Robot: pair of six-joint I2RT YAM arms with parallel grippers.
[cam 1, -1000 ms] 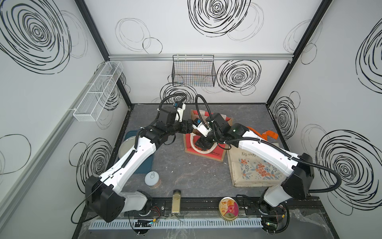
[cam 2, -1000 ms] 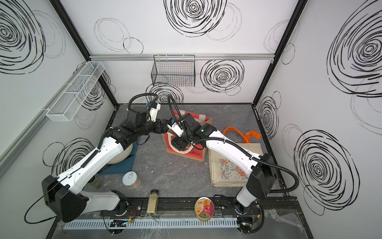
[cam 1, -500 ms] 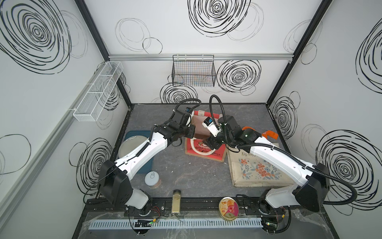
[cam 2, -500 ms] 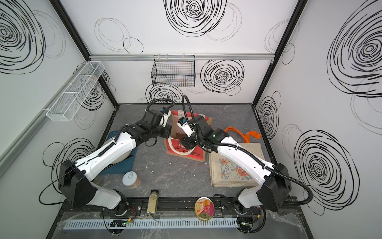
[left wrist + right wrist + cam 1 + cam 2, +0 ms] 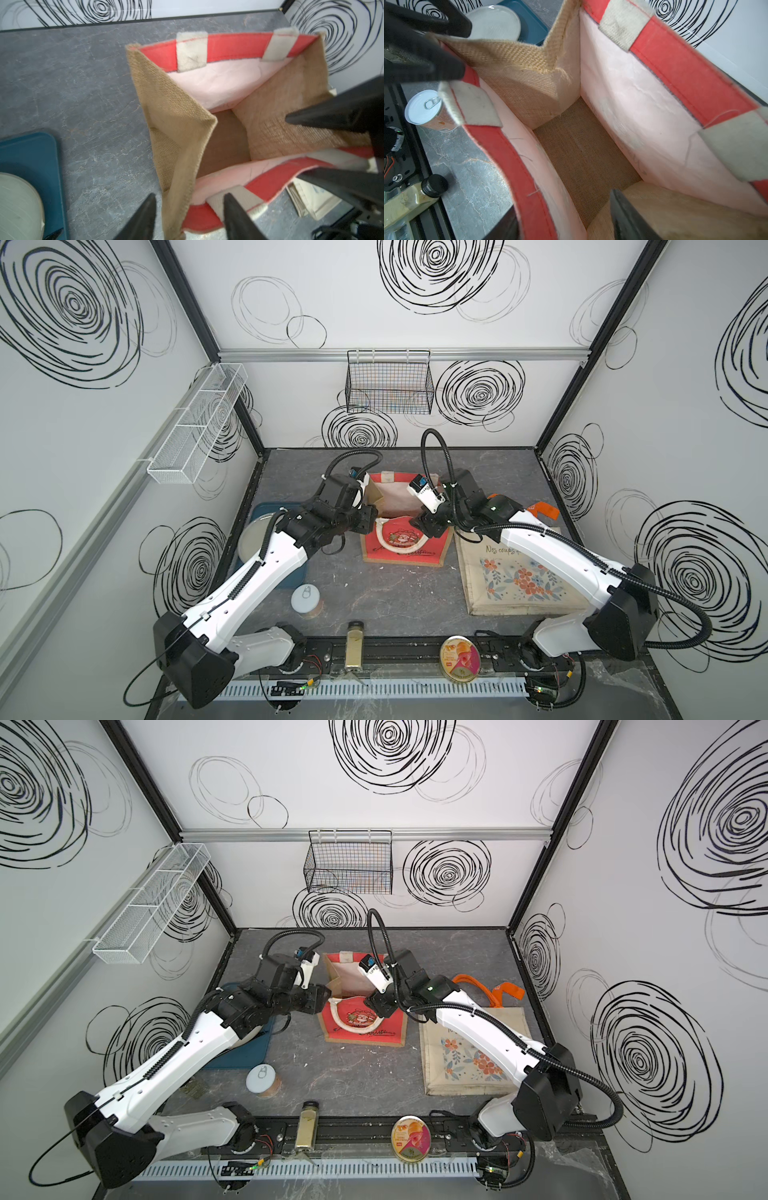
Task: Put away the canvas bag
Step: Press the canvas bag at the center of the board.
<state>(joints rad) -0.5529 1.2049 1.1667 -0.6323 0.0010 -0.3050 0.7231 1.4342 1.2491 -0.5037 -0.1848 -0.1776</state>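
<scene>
While poised at the mouth of the red bag (image 5: 402,549), no grip on either side as yet. At the left end effector (image 5: 190,196): jaws apart, astride the woven side fold (image 5: 176,133) at the near corner, not pressed on the cloth. At the right end effector (image 5: 562,201): jaws likewise apart, one finger inside the bag and one outside, astride the red near wall by the opposite corner. Between the two: the bag itself, upright on the worktop (image 5: 395,605), mouth gaping, nothing inside, pale handle (image 5: 394,536) drooping down the front face. Taken here as the canvas bag to be put away, though not with certainty, given a flowered bag (image 5: 513,585) lying flat beneath the right arm. Judged step: pinching the sides in to fold it flat. Plenty to go wrong. Closing on a single layer, or only on the edge of the fold: cloth slipping out, bag flopping over. Pushing the sides inward unevenly: fold buckling outward instead of in, or the whole bag skidding toward the weaker side. Closing in from facing corners: risk of finger meeting finger across the narrow mouth. Also worth watching: the loose handle, easy to snag, and the flowered bag, easy to drag along. Just outside the left end effector: a plate (image 5: 18,207) on a blue tray (image 5: 52,158), near enough to be struck by a toppling bag.
</scene>
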